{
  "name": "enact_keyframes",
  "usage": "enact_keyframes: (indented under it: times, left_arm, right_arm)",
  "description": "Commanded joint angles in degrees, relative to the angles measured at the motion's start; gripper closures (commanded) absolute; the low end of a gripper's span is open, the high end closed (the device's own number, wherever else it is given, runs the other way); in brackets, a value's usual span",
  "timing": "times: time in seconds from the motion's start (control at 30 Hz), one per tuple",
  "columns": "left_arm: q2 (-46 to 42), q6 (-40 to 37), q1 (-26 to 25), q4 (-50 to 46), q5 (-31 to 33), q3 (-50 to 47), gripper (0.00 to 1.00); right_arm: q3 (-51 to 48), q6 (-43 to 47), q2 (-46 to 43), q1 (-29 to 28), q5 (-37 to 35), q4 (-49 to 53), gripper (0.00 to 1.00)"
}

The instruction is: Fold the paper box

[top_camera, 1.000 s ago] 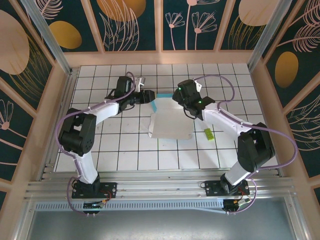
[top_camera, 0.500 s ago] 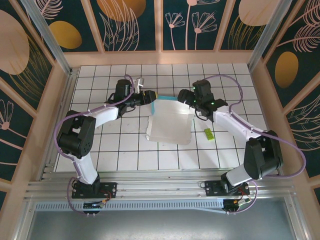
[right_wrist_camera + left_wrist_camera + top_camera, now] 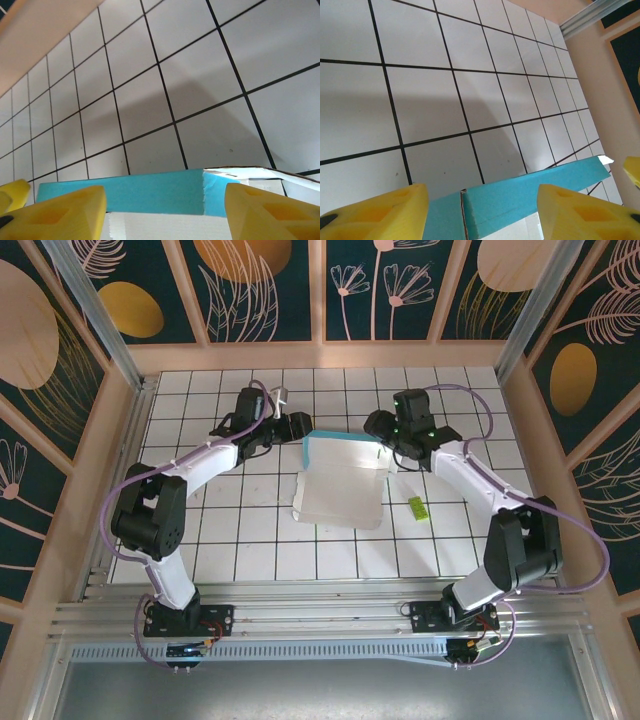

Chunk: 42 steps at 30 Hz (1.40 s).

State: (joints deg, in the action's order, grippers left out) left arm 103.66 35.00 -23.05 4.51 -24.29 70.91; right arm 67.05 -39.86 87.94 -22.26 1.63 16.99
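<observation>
Near the middle of the white, black-gridded tiled table (image 3: 200, 540): thin-card paper box (image 3: 340, 498) (image 3: 530, 190) (image 3: 125, 192), white panel lying flat, light-blue flap (image 3: 345, 450) standing up along the far edge. At the flap's left end, left gripper (image 3: 297, 427) (image 3: 482, 200), yellow fingers (image 3: 385, 210) spread, blue edge between them, unpinched. At the right end, right gripper (image 3: 378, 430) (image 3: 165, 200), likewise spread about the flap. Right of the box, apart from it: small yellow-green rectangular piece (image 3: 417, 507).

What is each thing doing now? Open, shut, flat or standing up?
paper box: partly folded, white base lying flat, far blue flap standing up.
left gripper: open, blue flap between its jaws.
right gripper: open, blue flap between its jaws.
green piece: lying flat, apart from the box.
</observation>
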Motion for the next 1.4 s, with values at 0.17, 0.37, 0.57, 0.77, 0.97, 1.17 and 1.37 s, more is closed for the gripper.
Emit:
enact_keyframes:
  times: [0.17,0.37,0.57,0.77,0.97,1.17,1.37]
  left_arm:
    - [3.14,1.45,-1.37,-1.86,-2.7,2.21,0.56]
    - [4.53,2.17,-1.64,-1.66,-0.58,1.64,0.63]
    - [3.86,3.0,-1.72,-1.35,-0.84,0.99,0.65]
    - [2.43,4.25,-1.96,-0.39,-1.2,-0.92,0.65]
    - [1.14,4.14,-2.22,0.57,0.08,-3.46,0.65]
    - [0.19,3.29,-2.66,0.87,-0.23,-4.38,0.66]
    - [0.41,2.28,-2.79,-0.3,-0.33,-4.07,0.66]
  right_arm:
    - [-1.47,-2.5,2.32,0.46,0.08,-0.65,0.45]
    - [-3.3,-2.77,3.44,0.38,1.42,-2.72,0.53]
    - [-4.65,-3.03,4.0,0.14,2.29,-4.16,0.59]
    - [-3.95,-2.33,2.09,0.04,0.15,-2.14,0.53]
    - [-6.29,-0.04,-5.57,0.78,-3.53,0.73,0.41]
    - [-18.55,-3.39,-14.31,1.24,-2.73,-4.46,0.39]
    - [-31.36,-5.28,-15.85,0.85,7.89,-21.94,0.38]
